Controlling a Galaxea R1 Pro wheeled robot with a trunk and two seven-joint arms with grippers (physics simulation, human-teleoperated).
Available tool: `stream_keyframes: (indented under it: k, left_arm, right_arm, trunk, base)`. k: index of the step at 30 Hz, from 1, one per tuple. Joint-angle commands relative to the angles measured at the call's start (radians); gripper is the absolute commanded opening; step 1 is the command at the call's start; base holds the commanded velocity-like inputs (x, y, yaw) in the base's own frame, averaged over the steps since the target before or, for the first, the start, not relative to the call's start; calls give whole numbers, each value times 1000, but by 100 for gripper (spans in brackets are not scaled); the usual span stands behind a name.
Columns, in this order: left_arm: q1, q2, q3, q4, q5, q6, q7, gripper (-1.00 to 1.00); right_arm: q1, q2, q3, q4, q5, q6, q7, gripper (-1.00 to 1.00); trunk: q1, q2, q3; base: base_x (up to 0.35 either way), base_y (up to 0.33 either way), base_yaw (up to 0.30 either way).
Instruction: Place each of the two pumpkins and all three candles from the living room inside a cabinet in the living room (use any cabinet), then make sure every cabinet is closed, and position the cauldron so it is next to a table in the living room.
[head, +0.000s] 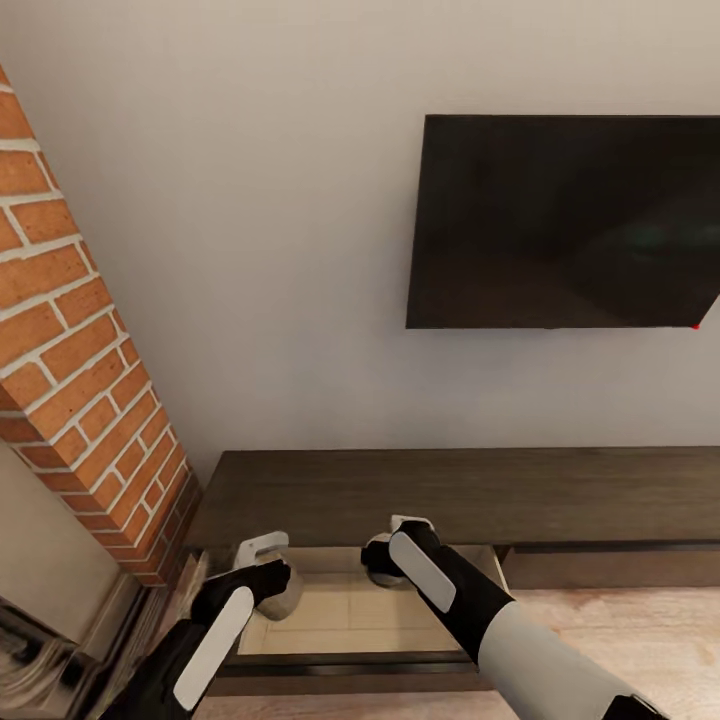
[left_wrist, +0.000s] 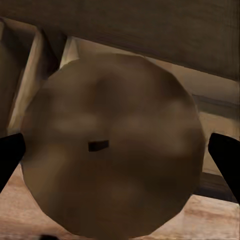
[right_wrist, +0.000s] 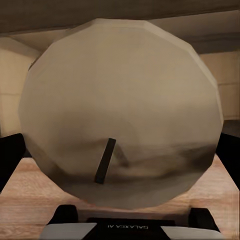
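The cabinet (head: 450, 490) is a long, low dark brown console under the TV, and its left drawer (head: 350, 620) is pulled open, showing a pale beige interior. My left gripper (head: 268, 572) hangs over the drawer's left part, shut on a candle (head: 285, 603). That candle's dark brown round top (left_wrist: 112, 145) with a short dark wick lies between the black fingers (left_wrist: 10, 157). My right gripper (head: 392, 548) is at the drawer's back, shut on a second candle (head: 377, 566), whose beige top (right_wrist: 122, 115) spans from one finger (right_wrist: 10, 155) to the other. The pumpkins and the cauldron are out of view.
A brick chimney column (head: 70, 330) rises at the left, close to the cabinet's end. A black TV (head: 565, 220) hangs on the white wall above the cabinet. Light wooden floor (head: 620, 620) runs in front of it, to the right of the drawer.
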Motion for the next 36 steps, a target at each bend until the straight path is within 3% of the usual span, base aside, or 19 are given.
stream_keyframes:
  k: [1,3,6,20,24,30,36]
  left_arm:
    - [-28,-31,-4,75,-11,3,10,-100]
    - [-58,-56,-3,155,-18,3,9,-100]
    - [-74,-63,-3,184,-21,3,9,-100]
    - [-78,-62,-4,172,-21,3,7,-100]
    - [-78,-61,-4,169,-22,2,8,-100]
    - [-78,-61,-4,168,-23,1,10,-100]
    - [-78,-59,-4,167,-25,-5,10,-100]
  right_arm:
    - [-3,0,3,1,-8,4,-9,-100]
    - [-3,0,4,2,-7,8,-9,-100]
    - [-3,0,4,3,-8,10,-10,-100]
    - [-4,1,6,2,-7,19,-8,-100]
    - [-4,3,6,1,-8,68,-10,-100]
    - [-4,51,6,16,-9,87,-11,-100]
    - [-4,62,4,37,-10,89,-11,-100]
  trunk:
    - [0,-1,-1]
    - [0,-1,-1]
    - [0,-1,-1]
    - [0,-1,-1]
    - [0,-1,-1]
    - [0,-1,-1]
    - [0,-1,-1]
  base:
    - [0,0,0]
    - [0,0,0]
    - [0,0,0]
    - [68,52,0]
    - [225,5,0]
    - [135,1,0]
    - [26,0,0]
